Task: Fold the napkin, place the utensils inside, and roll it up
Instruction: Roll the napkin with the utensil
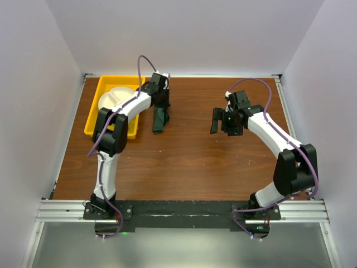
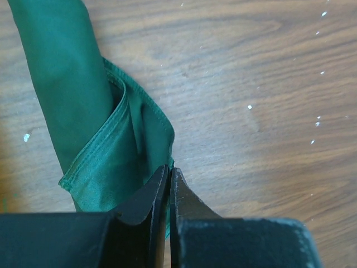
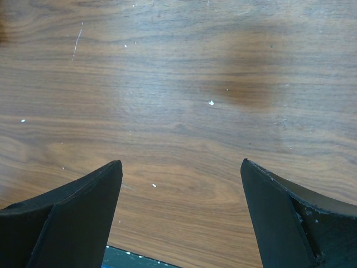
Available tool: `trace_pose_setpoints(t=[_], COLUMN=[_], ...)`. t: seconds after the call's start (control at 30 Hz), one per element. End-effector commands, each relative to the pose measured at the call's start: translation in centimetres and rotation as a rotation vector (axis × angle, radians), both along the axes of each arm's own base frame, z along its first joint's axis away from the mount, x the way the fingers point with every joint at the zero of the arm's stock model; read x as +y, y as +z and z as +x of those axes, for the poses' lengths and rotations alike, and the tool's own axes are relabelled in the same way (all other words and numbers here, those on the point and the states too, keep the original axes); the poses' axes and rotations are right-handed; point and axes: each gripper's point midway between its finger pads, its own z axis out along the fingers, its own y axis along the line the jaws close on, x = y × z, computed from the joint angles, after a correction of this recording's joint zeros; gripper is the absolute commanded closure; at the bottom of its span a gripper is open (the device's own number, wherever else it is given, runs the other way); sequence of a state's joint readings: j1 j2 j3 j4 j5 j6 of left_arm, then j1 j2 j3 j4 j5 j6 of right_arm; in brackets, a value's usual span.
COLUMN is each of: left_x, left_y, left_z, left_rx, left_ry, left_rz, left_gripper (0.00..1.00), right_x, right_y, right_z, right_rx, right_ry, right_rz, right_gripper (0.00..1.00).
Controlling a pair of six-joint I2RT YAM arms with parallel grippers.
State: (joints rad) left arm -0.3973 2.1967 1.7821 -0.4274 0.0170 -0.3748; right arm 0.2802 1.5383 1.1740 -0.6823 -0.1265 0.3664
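**Pinching the Loose Hem of the Rolled Napkin**

Clamping the left gripper (image 2: pixel 169 171) down on the napkin (image 2: pixel 72 84), right at its stitched corner. Barely a sliver of gap between the fingertips, with green cloth running in under them. Probably gripping there to stop the outer flap springing open, or to tuck it home.

Lying as a narrow roll on the wooden table (image 2: pixel 251 111), reaching away from the fingertips and off to their left, one layered fold gaping just ahead of them.

Holding the right gripper (image 1: pixel 223 121) spread wide and empty, well apart from the cloth, nothing but bare wood between its fingers (image 3: pixel 72 218). Likely parked clear so as not to drag the roll.

No sight of the utensils anywhere: perhaps wrapped inside, impossible to tell. Judging by the shape, close to the end of the task.

Keeping clear of the yellow tray (image 1: pixel 95 127) and white plate (image 1: pixel 111 99), just beside the roll on the side away from the right gripper.
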Motion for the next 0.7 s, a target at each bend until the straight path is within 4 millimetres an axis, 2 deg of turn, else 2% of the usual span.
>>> trace_pose_setpoints(t=[0.0, 0.37, 0.67], left_x=[1.0, 2.5, 4.0], left_y=[3.5, 4.4, 4.1], left_z=[0.3, 0.4, 0.3], left_rx=[-0.063, -0.076, -0.064], left_ry=[0.019, 0.038, 0.061], left_rz=[-0.045, -0.047, -0.040], left_gripper=[0.92, 0.92, 0.92], right_x=[0.5, 0.6, 0.6], right_y=[1.2, 0.6, 0.5], right_z=[1.1, 1.1, 1.4], right_rx=[-0.037, -0.027, -0.025], right_ry=[0.005, 0.007, 0.009], right_rz=[0.033, 0.028, 0.027], right_gripper=[0.09, 0.08, 0.08])
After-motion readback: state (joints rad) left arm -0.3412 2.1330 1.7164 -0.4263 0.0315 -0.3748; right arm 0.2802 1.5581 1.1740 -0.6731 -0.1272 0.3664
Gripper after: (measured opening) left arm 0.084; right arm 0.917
